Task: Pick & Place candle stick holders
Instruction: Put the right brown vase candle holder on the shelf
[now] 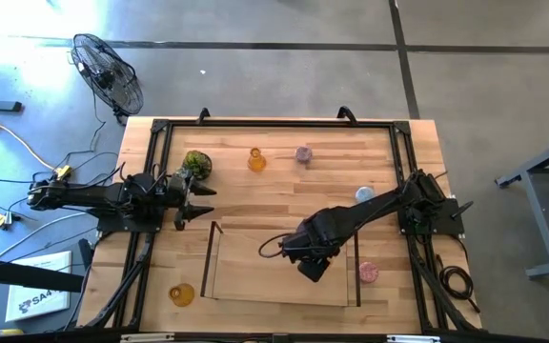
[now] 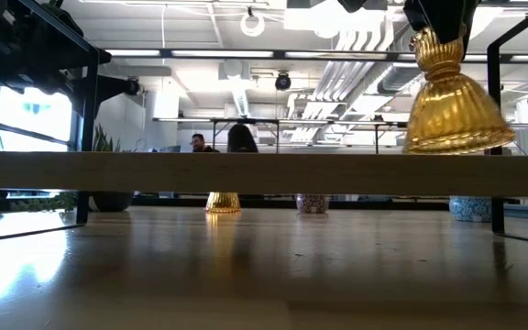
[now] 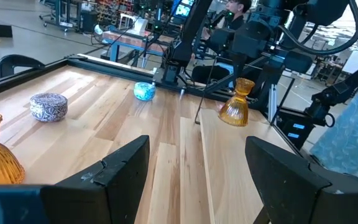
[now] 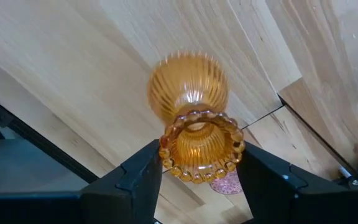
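An amber candle stick holder hangs over the raised wooden shelf, with my right gripper shut on it and pointing down. In the low view this holder shows above the shelf's edge. A second amber holder and a mauve one stand on their bases at the table's far side. A light blue one and a pink one stand at the right, and a third amber one at the near left. My left gripper waits open at the table's left. My right gripper pinches the beaded rim at the top of the amber holder's narrow neck between its two fingers, coming from above and pointing down. The holder hangs upright below the fingers, wide base down, lifted clear of the shelf.
A green plant in a dark pot stands beside the left arm. The shelf is a flat board on dark metal legs at its two ends. A fan stands on the floor beyond the table's far left corner. People sit in the room behind the table.
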Motion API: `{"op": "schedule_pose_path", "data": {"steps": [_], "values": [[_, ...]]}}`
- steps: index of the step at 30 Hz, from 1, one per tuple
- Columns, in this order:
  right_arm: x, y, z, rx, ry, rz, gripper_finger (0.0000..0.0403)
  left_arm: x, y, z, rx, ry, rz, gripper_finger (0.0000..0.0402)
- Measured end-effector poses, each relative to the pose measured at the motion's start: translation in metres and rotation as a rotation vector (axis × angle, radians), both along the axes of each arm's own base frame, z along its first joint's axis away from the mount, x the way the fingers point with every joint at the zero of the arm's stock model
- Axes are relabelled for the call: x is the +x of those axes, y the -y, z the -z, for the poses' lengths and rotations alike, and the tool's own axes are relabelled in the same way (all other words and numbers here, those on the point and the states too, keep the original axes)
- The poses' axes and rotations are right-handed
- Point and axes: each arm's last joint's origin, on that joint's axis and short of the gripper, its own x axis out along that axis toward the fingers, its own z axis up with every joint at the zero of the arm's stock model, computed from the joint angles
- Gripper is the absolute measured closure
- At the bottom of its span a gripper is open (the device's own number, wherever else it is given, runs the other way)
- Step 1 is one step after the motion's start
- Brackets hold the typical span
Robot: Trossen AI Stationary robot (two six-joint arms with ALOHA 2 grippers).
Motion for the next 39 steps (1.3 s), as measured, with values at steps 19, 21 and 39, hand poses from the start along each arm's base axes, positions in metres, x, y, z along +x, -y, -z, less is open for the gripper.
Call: {"op": "schedule_pose_path", "data": {"steps": [19,21,39], "values": [[0.002,-0.001,0.001,-0.043,0.038,-0.005,0.0212,0.0,0.0,0.0,0.004,0.0,-0.004,0.014],[0.002,-0.001,0.001,-0.046,0.039,-0.006,0.0212,0.0,0.0,0.0,0.004,0.0,-0.004,0.014],[0.002,0.0,0.024,-0.09,0.032,-0.007,0.0212,0.0,0.0,0.0,0.004,0.001,-0.005,0.014]]}}
